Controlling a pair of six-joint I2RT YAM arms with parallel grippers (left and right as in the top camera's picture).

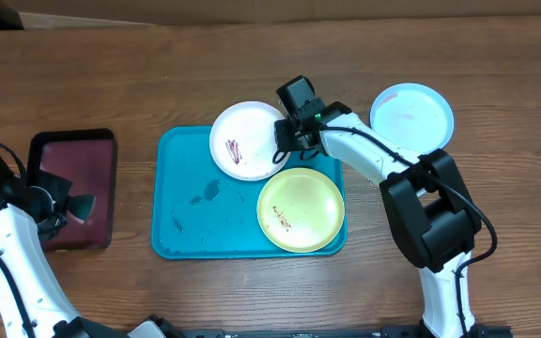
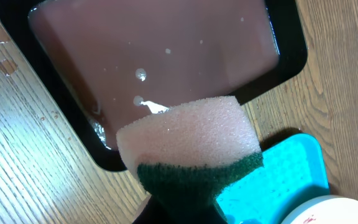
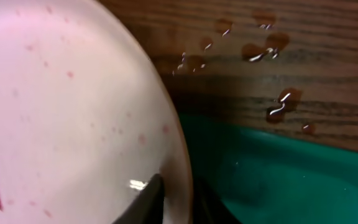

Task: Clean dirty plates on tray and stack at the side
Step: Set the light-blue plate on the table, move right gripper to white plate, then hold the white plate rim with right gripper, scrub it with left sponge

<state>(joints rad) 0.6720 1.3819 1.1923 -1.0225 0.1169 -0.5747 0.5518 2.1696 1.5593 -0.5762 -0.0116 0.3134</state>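
The teal tray (image 1: 186,188) holds the white plate (image 1: 245,141) with a dark smear at its back middle and the yellow-green plate (image 1: 301,208) at its front right. The light blue plate (image 1: 411,115) lies on the table to the right of the tray. My right gripper (image 1: 283,145) is closing on the white plate's right rim; in the right wrist view the rim (image 3: 179,162) sits between the fingers (image 3: 178,198). My left gripper (image 1: 64,208) is shut on a pink sponge with a green pad (image 2: 191,146), held over the maroon tray (image 2: 154,56).
The black-rimmed maroon tray (image 1: 73,183) with water stands left of the teal tray. Water drops lie on the wood behind the teal tray (image 3: 272,106). A puddle (image 1: 205,194) lies inside the teal tray.
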